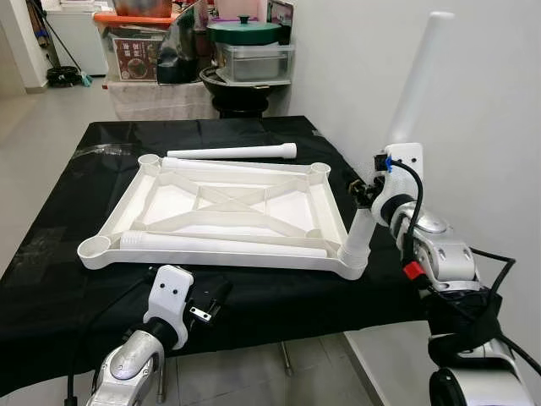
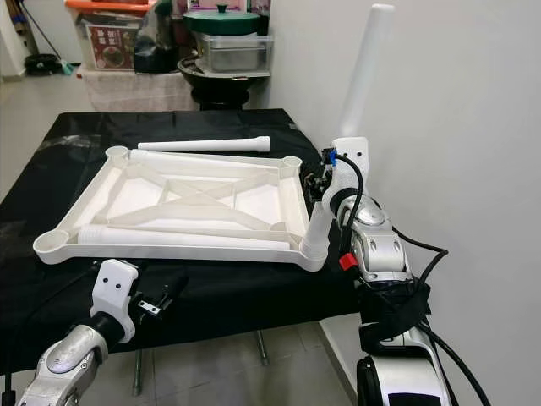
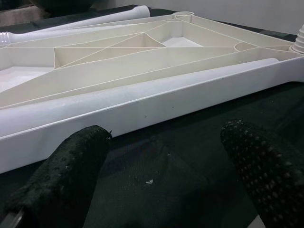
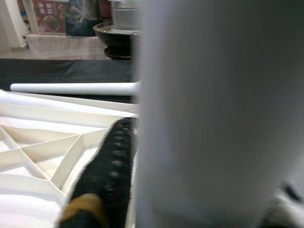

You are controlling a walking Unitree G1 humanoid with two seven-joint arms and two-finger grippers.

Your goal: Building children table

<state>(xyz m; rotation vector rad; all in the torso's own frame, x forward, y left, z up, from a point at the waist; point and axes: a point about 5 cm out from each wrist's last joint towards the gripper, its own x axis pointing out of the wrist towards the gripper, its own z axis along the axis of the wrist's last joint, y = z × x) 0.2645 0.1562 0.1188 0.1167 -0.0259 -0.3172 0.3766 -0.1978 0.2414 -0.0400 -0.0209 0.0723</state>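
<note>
1. Left gripper (image 1: 207,302): fingers (image 3: 71,175) spread apart, holding nothing, hovering low over the black cloth (image 1: 59,262) just in front of the tabletop's near edge.
2. White tabletop (image 1: 169,203) lies upside down, ribbed underside up, mid-table. One loose leg (image 1: 220,244) lies inside it along the near rim.
3. Second loose leg (image 1: 232,152) lies on the cloth just beyond the far rim.
4. Third leg (image 1: 385,161) stands tilted in the near right corner socket (image 1: 353,258); right gripper (image 1: 365,193) is clamped around it partway up.
5. Background: storage boxes (image 1: 135,38) and a green-lidded pot (image 1: 245,32) on a clear plastic container.
6. Right corner sits near the table's right edge, white wall (image 1: 482,110) close beyond. Open floor (image 1: 34,118) to the left.
</note>
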